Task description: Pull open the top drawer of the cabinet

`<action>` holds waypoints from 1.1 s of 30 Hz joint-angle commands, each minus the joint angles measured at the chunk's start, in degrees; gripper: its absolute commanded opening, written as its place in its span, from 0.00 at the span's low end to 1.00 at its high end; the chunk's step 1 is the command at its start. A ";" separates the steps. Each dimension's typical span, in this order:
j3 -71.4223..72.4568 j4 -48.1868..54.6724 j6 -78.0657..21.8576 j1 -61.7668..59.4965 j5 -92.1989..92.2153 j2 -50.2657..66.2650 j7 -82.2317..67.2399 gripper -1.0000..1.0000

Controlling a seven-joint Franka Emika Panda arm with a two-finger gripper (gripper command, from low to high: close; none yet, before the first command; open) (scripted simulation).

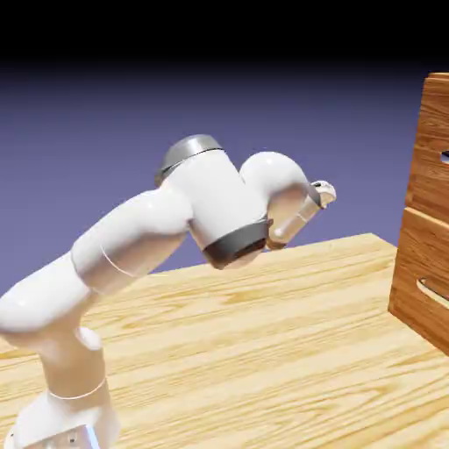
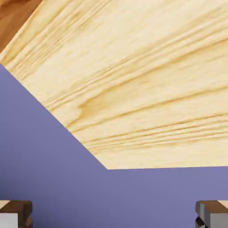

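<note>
Fingers [image 2: 18, 213] come first in the hand view, spread wide apart at its bottom corners, released, with nothing between them; beyond them the pale, grained desk [image 2: 147, 80] fills much of the picture, its edges meeting in a corner below the middle; brown wood [image 2: 13, 20] shows at the top left.

Lower left in the exterior view, the white base [image 1: 66, 421] stands on the desk; from it the arm [image 1: 131, 237] rises and bends towards the exterior view's right, its hand [image 1: 307, 210] above the desk and well apart from the cabinet [image 1: 436, 77]; that is cut off by the right edge. Its top drawer [image 1: 428, 180] sits above a lower panel [image 1: 421, 254] with a pale, curved handle [image 1: 433, 293]; the drawer looks shut, only part of its own handle [image 1: 445, 157] showing; behind everything is a blue-violet backdrop [image 1: 351, 114], black at the top.
</note>
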 commanded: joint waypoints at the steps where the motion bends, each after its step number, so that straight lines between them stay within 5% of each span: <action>1: 1.24 0.91 -0.26 -0.80 -1.87 1.43 -2.50 0.50; 20: 24.80 18.12 -5.12 -15.89 -37.27 28.63 -49.82 0.50; 30: 23.57 34.44 0.13 -5.18 -33.95 28.94 -55.95 0.50; 31: 23.57 34.44 0.13 -5.18 -33.95 28.94 -55.95 0.00; 33: 24.25 32.37 -0.79 -6.37 -34.56 29.49 -55.83 0.00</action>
